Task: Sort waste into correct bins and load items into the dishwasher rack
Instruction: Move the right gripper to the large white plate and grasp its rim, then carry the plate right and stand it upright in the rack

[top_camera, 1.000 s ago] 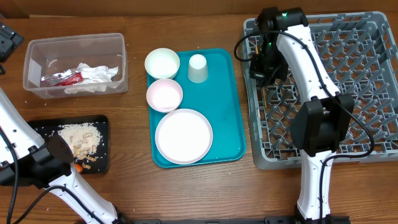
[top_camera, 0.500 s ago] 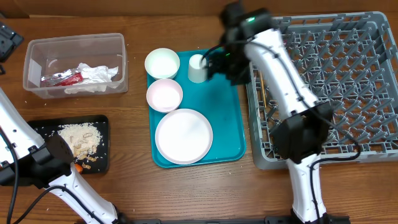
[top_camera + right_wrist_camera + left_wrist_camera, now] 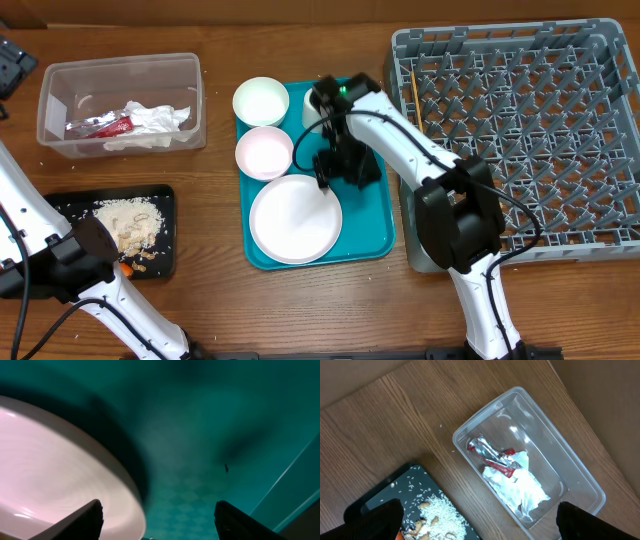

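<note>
So, overhead first: the wooden surface has a clear tub at the back left, with a crumpled napkin and a red wrapper inside it. Nearer the front on the left, a black tray holds crumbly food bits. A bit of carrot pokes out at its near edge, right by the left arm.

A teal tray sits in the middle. It carries the back bowl, the front bowl just beside that one, and the plate nearest the front. There's also a cup on it, mostly hidden behind the right arm. The right gripper hangs over the teal tray at the plate's back right edge. The rack fills the right side, and a chopstick lies in it along the left wall.

Left wrist view: the left gripper has its fingers spread far apart with nothing in them. It's up above the surface, looking down on the tub with the napkin and wrapper, plus a corner of the black tray with the food bits.

Right wrist view, pretty blurry: the right gripper's fingers are apart with nothing between them, low over the teal tray. The plate's rim runs right by the finger on the left of the picture, and I can't tell if they touch.
</note>
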